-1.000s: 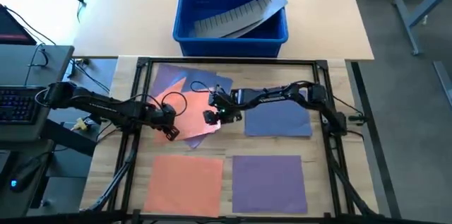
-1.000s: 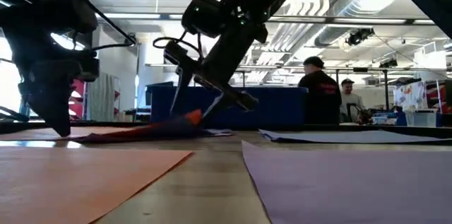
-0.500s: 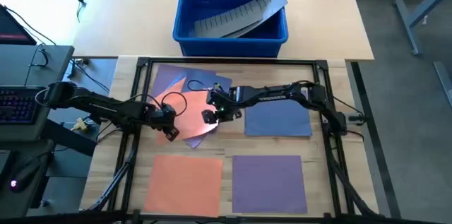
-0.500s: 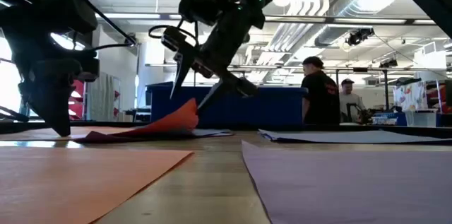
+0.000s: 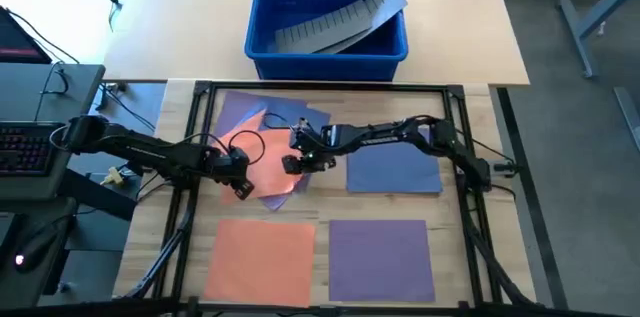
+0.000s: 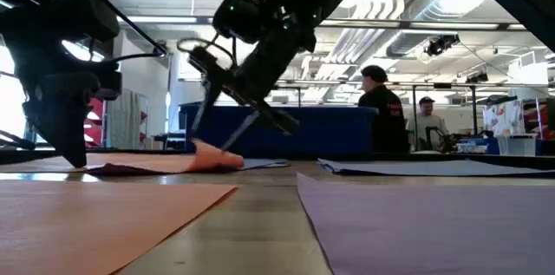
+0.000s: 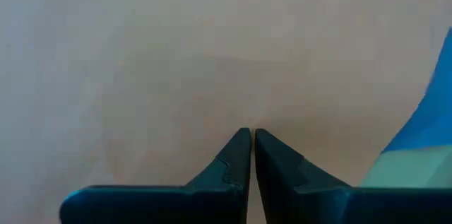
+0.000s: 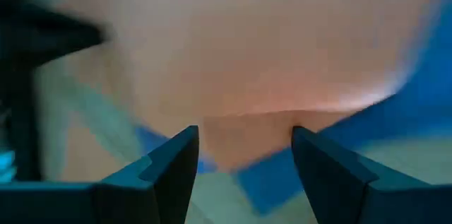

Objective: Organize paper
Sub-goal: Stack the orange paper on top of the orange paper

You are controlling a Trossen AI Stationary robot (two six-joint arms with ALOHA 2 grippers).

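Note:
A loose pile of paper lies left of the table's middle: purple (image 5: 238, 112) and blue (image 5: 300, 117) sheets with an orange sheet (image 5: 268, 162) on top. My left gripper (image 5: 243, 189) is shut, its tips down on the orange sheet's near left part. My right gripper (image 5: 293, 162) hangs open over that sheet's right edge (image 6: 212, 155), which curls up slightly between the fingers (image 8: 176, 164). Whether those fingers touch the sheet, I cannot tell. Single orange (image 5: 262, 257), purple (image 5: 380, 257) and blue (image 5: 395, 169) sheets lie flat apart. My left gripper presses its shut fingertips (image 7: 244, 139) down on the orange sheet's face (image 7: 247, 104), near the sheet's near left corner. It comes from above, slanting in from the table's left. The sheet lies flat on the pile under the tips.
A blue bin (image 5: 262, 42) with a grey ridged strip (image 5: 335, 19) stands on the far table. A black frame (image 5: 200, 137) borders the work area. People stand in the room behind the table (image 6: 381, 114).
My right gripper has moved toward the table's left over the pile. The orange sheet's right edge rose high between its fingers half a second ago and has since dropped back to a low curl. The sheet's left part stayed pinned.

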